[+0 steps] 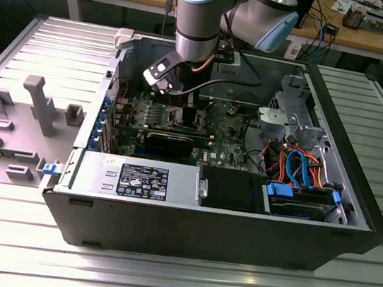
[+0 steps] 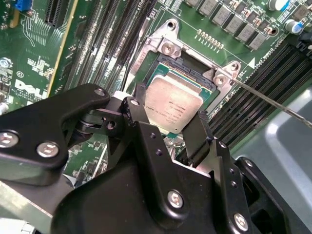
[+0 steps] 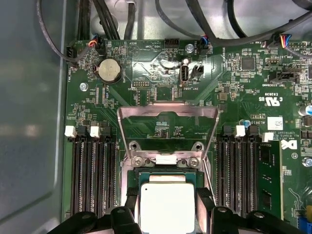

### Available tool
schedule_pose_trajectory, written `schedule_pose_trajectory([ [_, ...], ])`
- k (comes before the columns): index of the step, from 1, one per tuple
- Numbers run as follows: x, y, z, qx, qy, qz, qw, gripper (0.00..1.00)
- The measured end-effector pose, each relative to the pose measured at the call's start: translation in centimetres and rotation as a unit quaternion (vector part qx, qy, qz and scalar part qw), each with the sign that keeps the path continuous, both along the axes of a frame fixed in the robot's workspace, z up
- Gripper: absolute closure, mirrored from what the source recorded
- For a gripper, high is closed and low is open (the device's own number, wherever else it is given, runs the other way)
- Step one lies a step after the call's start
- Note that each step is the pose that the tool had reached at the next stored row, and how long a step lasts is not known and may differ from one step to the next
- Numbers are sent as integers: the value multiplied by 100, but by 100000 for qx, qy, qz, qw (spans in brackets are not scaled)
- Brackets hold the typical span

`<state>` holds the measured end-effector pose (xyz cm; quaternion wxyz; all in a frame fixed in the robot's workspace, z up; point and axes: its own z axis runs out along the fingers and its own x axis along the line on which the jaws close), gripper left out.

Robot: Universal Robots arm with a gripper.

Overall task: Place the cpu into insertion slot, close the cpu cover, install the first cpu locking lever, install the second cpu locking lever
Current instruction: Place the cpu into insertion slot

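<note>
In both wrist views the cpu (image 2: 173, 103) (image 3: 167, 207), a flat square chip with a silver-grey top, sits between my gripper's (image 2: 168, 112) black fingers (image 2: 139, 109), which are shut on two opposite edges of it. It hovers level, directly over the insertion slot (image 2: 191, 64) (image 3: 168, 175), whose dark inner edge and silver rim show around it. The cpu cover (image 3: 168, 111), a thin silver frame, stands swung up and open behind the slot. A thin wire locking lever (image 2: 273, 103) sticks out to one side. In the exterior view my arm (image 1: 194, 40) reaches down into the open computer case.
Long black memory slots (image 3: 92, 180) (image 3: 241, 170) flank the socket on both sides. A coin battery (image 3: 108, 71) and cables (image 3: 170, 24) lie beyond the cover. The exterior view shows a graphics card (image 1: 170, 140), power supply (image 1: 136, 179), drive bay with blue cables (image 1: 301, 177) and case walls (image 1: 200, 237).
</note>
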<state>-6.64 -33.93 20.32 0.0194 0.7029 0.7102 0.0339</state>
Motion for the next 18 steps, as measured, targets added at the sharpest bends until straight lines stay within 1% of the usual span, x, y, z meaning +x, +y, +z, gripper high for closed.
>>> schedule_pose_trajectory([
  [5, -12, 2, -16, 10, -8, -14, 100000, 46],
  [8, -13, 9, -32, 10, -7, -23, 100000, 46],
  [13, -14, 8, -65, -13, 15, -194, 100000, 46],
  [18, -13, 9, -68, 20, -6, -226, 100000, 46],
])
